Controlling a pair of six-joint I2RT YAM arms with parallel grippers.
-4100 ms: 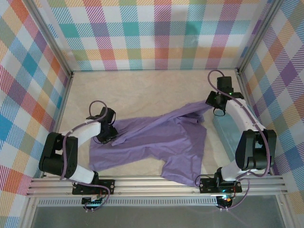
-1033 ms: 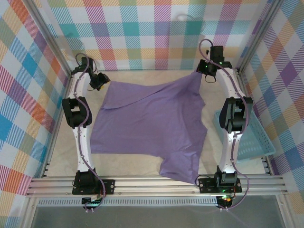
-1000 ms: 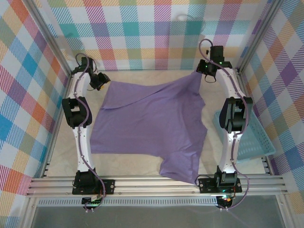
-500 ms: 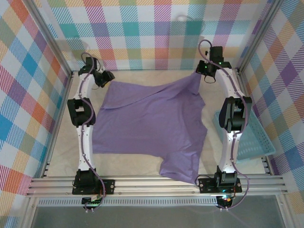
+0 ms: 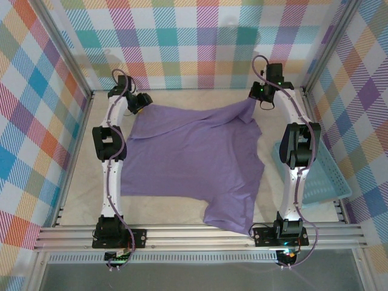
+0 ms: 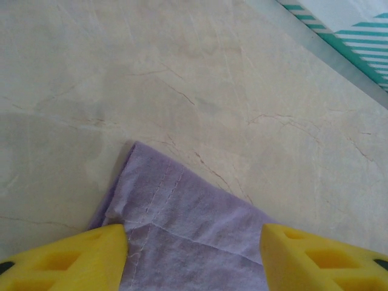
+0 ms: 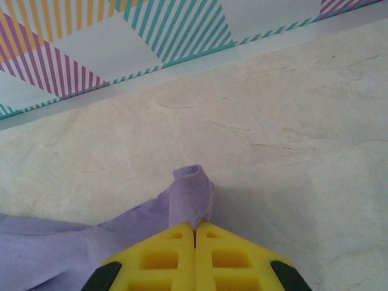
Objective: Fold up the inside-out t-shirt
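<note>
The lavender inside-out t-shirt [image 5: 194, 157] lies spread over the table, its far edge stretched between both arms. My left gripper [image 5: 144, 100] hovers over the far left corner. In the left wrist view this gripper [image 6: 193, 236] is open, and the stitched shirt corner [image 6: 176, 206] lies flat on the table between its yellow fingers. My right gripper [image 5: 257, 100] sits at the far right corner, lifted a little. In the right wrist view that gripper [image 7: 195, 229] is shut on the shirt, and a small roll of fabric [image 7: 193, 194] pokes out past the tips.
A light blue plastic basket [image 5: 318, 176] stands at the right, beside the right arm. The checked back wall [image 5: 200, 48] rises just behind both grippers. Bare beige table [image 5: 194, 97] shows beyond the shirt and down the left side.
My left gripper has slid right along the far edge and opened, letting the shirt corner drop flat on the table. The right gripper has stayed shut on its corner.
</note>
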